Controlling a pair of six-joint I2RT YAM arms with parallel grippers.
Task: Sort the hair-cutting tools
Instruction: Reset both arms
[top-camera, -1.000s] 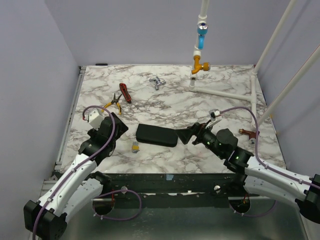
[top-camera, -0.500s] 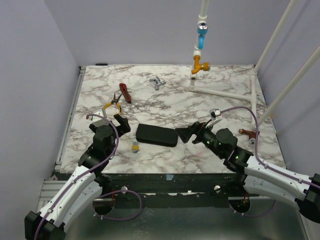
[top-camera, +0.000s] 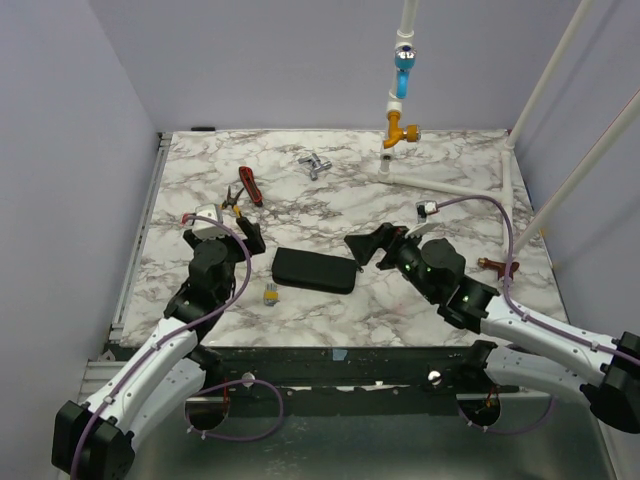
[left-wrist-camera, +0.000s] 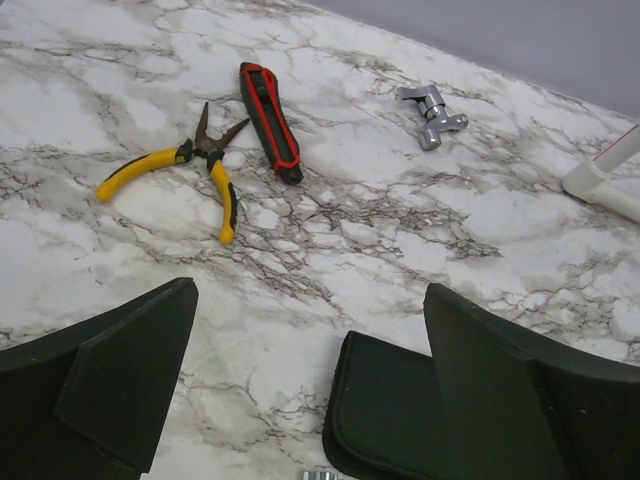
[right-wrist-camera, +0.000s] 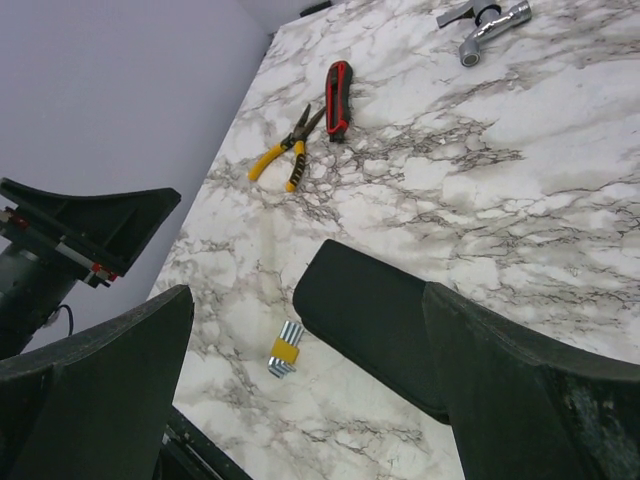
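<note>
Neither comb nor scissors shows; presumably both lie inside the closed black case (top-camera: 313, 270) in the middle of the desk (top-camera: 450, 190). It looks light, semi-stiff and smooth, so pinch a short end. The left claw (top-camera: 222, 238) at its 9 o'clock and the right claw (top-camera: 368, 248) at 3 gape empty.

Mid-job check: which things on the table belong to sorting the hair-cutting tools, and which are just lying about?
Job in hand:
- No comb or scissors in view
- black case, perhaps theirs, between the open left gripper and right gripper

Lying about:
- yellow pliers
- red-handled tool
- silver fitting
- small yellow-and-silver piece
- white pipes
</note>
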